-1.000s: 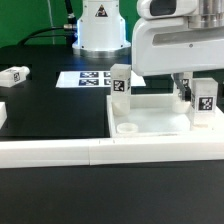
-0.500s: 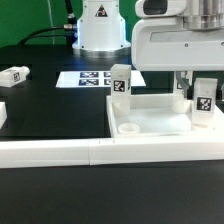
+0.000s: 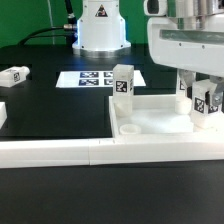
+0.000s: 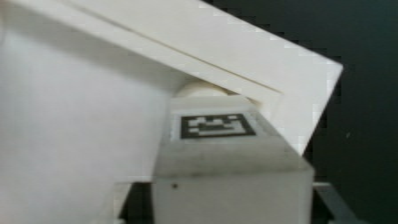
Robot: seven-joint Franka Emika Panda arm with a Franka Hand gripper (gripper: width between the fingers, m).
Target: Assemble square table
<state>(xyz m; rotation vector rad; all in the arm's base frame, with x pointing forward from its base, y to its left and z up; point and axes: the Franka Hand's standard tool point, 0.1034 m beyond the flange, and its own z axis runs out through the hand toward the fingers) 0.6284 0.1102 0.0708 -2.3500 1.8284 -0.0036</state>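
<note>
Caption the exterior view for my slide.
Fingers grip a short white tagged leg at one corner of the white square slab; two more legs stand at other corners.

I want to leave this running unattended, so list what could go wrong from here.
1. The gripper is clamped on a leg at the tabletop corner. If the leg is off its socket, it may jam or tilt.
2. The other two legs stand upright at two other corners, close to the arm, so a sideways move could knock one.
</note>
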